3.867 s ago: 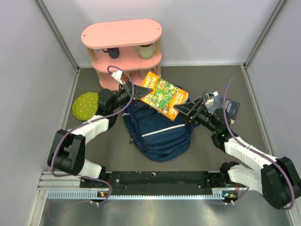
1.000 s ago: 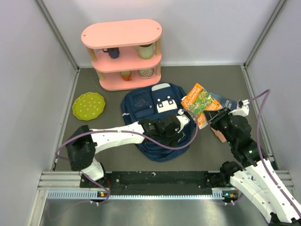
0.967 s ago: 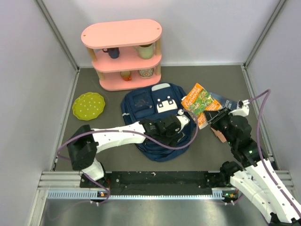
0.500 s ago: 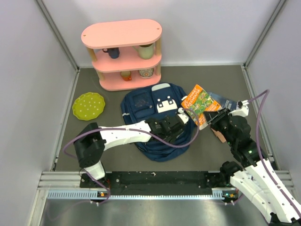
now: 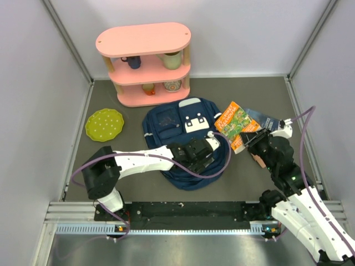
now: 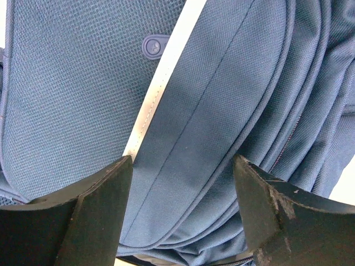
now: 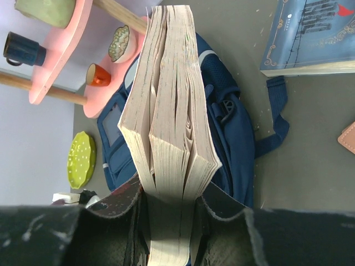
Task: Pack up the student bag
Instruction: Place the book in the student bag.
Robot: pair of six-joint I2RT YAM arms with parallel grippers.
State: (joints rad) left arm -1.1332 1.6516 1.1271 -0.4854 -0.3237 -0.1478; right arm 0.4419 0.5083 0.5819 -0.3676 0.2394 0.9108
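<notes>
Grey counter [image 5: 133, 183] inside pale walls carries the large navy blue fabric student bag with a white stripe [image 5: 166, 122], which lies flat at its middle. A pink three-tier shelf [image 5: 145, 61] stands just behind the bag and a green dotted plate [image 5: 104, 123] sits to its left.

The left fingers [image 6: 83, 216] hang spread wide over the bag's lower front, beside the stripe and the stacked zip seams, and hold nothing. The right fingers [image 7: 233, 233] are clamped on the lower end of a thick orange-and-green paperback book [image 5: 236, 123], held just off the bag's right edge above a blue hardcover book [image 5: 265, 120].

The main risk is the entry. I cannot tell from these views whether any compartment mouth is open. If it is not, or if the left fingers pinch only loose cloth, the paperback would probably push the soft bag along instead of going in. Its pages also fan apart at the free end and could snag on a zip edge and bend. With only one end pinched, the book may twist or slip under a sideways shove. Both arms meet at the bag's right side, so they could bump.
</notes>
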